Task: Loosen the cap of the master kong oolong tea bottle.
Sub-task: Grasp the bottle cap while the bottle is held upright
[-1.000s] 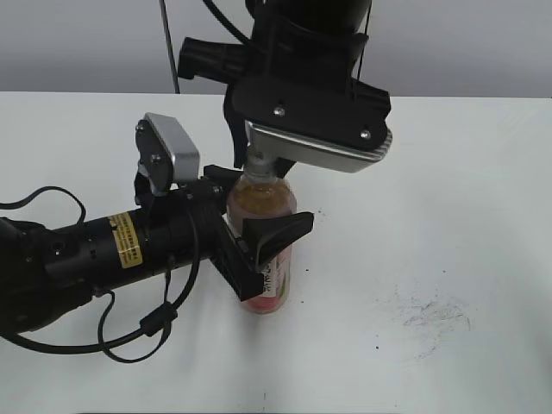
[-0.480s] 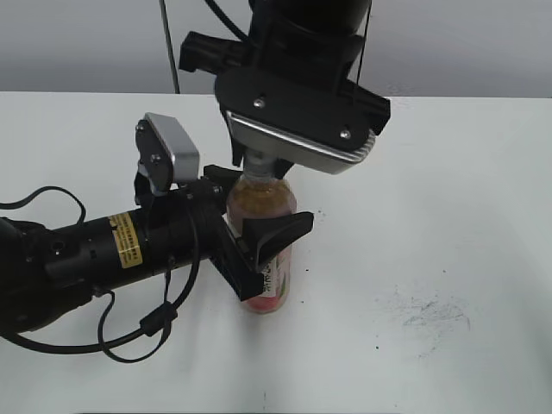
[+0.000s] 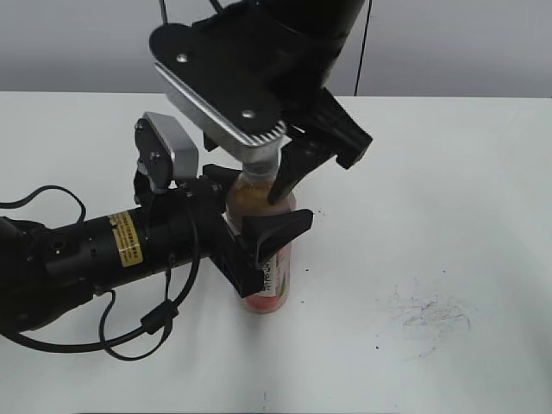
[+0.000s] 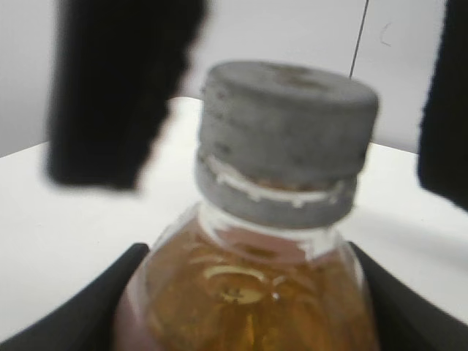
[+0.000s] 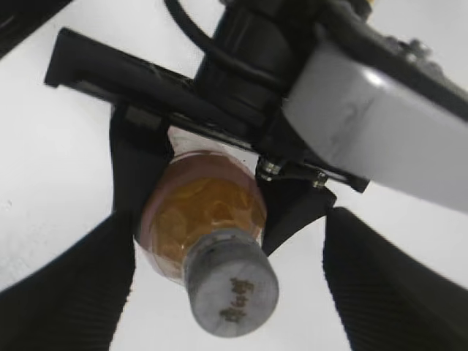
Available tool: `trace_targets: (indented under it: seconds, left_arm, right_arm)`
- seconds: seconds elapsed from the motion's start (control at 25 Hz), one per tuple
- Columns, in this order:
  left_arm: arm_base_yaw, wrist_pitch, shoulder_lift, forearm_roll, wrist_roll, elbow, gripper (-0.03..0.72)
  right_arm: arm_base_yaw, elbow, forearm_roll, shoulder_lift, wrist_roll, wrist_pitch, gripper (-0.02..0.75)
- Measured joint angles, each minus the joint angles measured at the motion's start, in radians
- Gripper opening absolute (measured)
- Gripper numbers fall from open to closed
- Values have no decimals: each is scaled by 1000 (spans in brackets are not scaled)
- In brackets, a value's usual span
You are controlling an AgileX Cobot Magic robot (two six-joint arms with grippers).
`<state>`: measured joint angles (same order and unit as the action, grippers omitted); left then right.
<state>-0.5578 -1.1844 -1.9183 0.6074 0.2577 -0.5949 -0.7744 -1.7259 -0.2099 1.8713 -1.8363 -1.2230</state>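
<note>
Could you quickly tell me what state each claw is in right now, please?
Left claw: closed on the bottle.
Right claw: open, straddling the cap.

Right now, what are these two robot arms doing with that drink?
The left gripper is clamped around the body of the master kong oolong tea bottle, holding it upright on the white table. The right gripper hangs over the top with its fingers spread on either side of the cap, not touching it. The cap sits on the bottle's neck.
</note>
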Motion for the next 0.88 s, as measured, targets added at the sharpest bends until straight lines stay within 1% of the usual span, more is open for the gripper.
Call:
trace_targets:
  seconds: [0.04, 0.16, 0.48, 0.6, 0.68, 0.76, 0.88]
  left_arm:
    - [0, 0, 0, 0, 0, 0, 448]
    - [0, 0, 0, 0, 0, 0, 448]
    - [0, 0, 0, -1, 0, 0, 448]
    - [0, 0, 0, -1, 0, 0, 448]
    - [0, 0, 0, -2, 0, 0, 448]
    - [0, 0, 0, -2, 0, 0, 448]
    - [0, 0, 0, -2, 0, 0, 448]
  right_arm:
    - [0, 0, 0, 0, 83, 0, 618]
    - [0, 0, 10, 0, 356, 3, 596]
    - [0, 0, 19, 1, 1298, 45, 577]
    - [0, 0, 37, 1, 1585, 53, 577]
    - [0, 0, 60, 1, 1739, 49, 577]
    - [0, 0, 74, 1, 1852, 28, 576]
    - [0, 0, 77, 1, 1920, 12, 563]
